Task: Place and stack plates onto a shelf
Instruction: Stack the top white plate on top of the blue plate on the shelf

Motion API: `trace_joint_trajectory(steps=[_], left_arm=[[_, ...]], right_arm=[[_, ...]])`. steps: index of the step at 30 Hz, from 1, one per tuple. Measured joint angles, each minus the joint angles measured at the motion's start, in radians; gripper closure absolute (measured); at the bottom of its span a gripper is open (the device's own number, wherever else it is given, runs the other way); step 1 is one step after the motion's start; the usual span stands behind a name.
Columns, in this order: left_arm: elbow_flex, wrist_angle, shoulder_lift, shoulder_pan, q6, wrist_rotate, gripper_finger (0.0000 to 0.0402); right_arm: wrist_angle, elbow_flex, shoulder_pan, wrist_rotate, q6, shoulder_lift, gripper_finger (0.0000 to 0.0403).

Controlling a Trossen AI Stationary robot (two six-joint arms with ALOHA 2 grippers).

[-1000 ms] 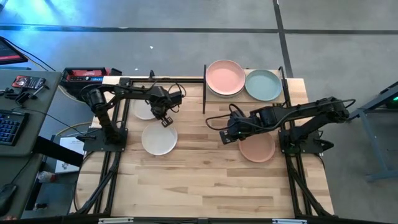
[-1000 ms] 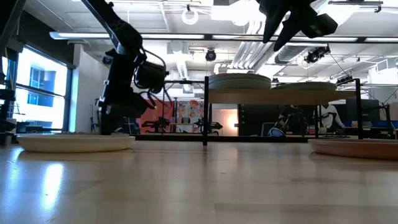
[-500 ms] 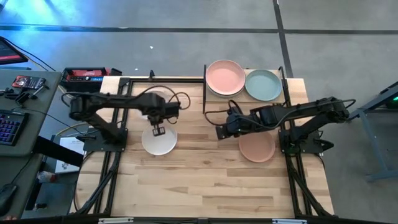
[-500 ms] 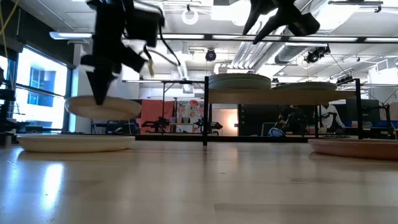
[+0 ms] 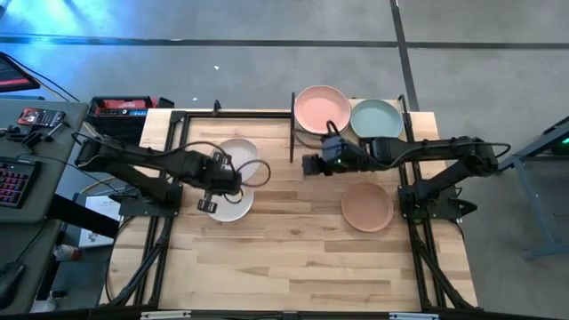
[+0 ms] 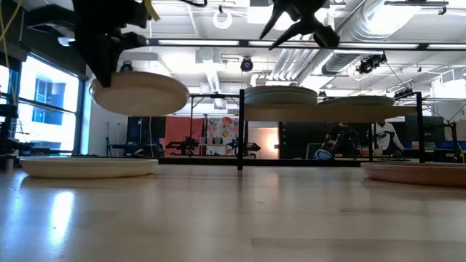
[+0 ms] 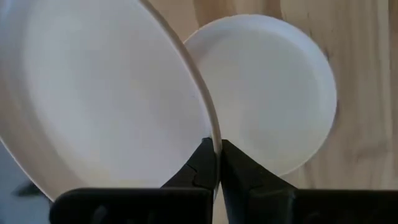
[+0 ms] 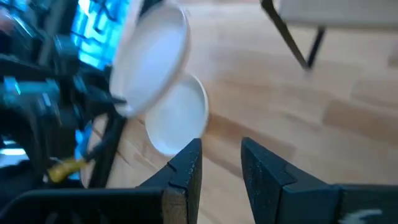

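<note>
We see shelf [image 5: 351, 133] at table rear, pink and grey-green plates already on it. Our left gripper [image 7: 216, 163] pinches white plate [image 6: 140, 93] by rim, lifted clear for carrying. Right gripper [image 8: 221, 163] hovers mid-table, fingers parted, empty.

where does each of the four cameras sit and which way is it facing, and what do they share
High view: above the table, looking straight down; both arms show, left gripper holding the lifted white plate.
Low view: at tabletop height, looking level toward the shelf; arms enter from above.
Left wrist view: on the left arm, looking past its shut fingers clamping the plate's rim.
Right wrist view: on the right arm, past its open right gripper.
Shared: all show the lifted plate and the white plate on the table.
</note>
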Motion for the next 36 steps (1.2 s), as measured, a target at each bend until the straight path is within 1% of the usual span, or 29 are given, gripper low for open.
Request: trace_joint_trajectory(steps=[7, 12, 14, 17, 23, 29, 36], left_arm=[[0.0, 0.029, 0.012, -0.132, 0.121, -0.18, 0.0401], [0.0, 0.092, 0.015, -0.189, 0.241, -0.302, 0.0401], [0.0, 0.137, 0.016, -0.199, 0.303, -0.333, 0.0401], [0.0, 0.184, 0.016, -0.203, 0.381, -0.352, 0.0401], [0.0, 0.258, 0.016, -0.201, 0.49, -0.381, 0.0401], [0.0, 0.266, 0.016, -0.193, 0.566, -0.385, 0.0401], [0.0, 0.33, 0.016, -0.16, 0.649, -0.384, 0.0401]], right_arm=[[0.091, 0.0, -0.073, 0.002, -0.066, 0.0, 0.0313], [0.104, 0.0, -0.086, 0.002, -0.068, 0.011, 0.0313], [0.099, 0.0, -0.086, 0.0, -0.068, 0.017, 0.0313], [0.104, 0.0, -0.085, -0.002, -0.069, 0.025, 0.0313], [0.116, 0.001, -0.084, -0.001, -0.064, 0.039, 0.0313], [0.136, 0.0, -0.083, -0.001, -0.067, 0.042, 0.0313], [0.15, 0.0, -0.083, -0.007, -0.07, 0.042, 0.0313]])
